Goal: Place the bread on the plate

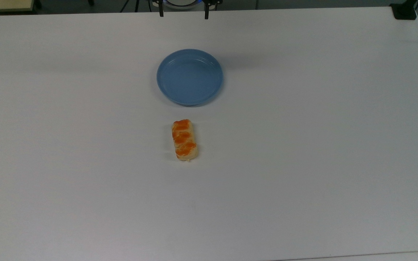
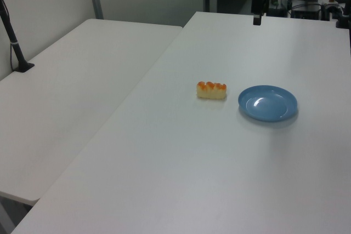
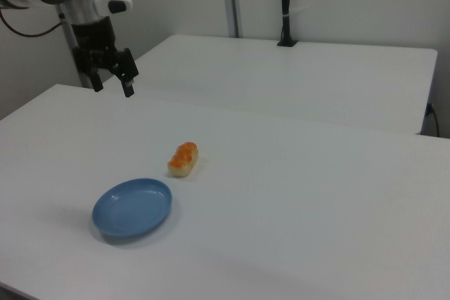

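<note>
Lying on white table (image 1: pixel 303 163): bread (image 1: pixel 184 140), near empty plate (image 1: pixel 189 77); pincer (image 3: pixel 112 85) raised, fingers apart, holding nothing.

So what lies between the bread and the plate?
Nothing: in the top view, bare white table separates the bread from the plate.

We can read no text, label, brand, number or sign anywhere in these views. The plain white tabletop (image 1: pixel 303 163) bears no markings, the round shallow blue plate (image 1: pixel 189 77) shows faint concentric rings and no lettering, and the small oblong pale-yellow bread with orange-brown bumps (image 1: pixel 184 139) carries no wrapper or sticker that we can make out.
</note>
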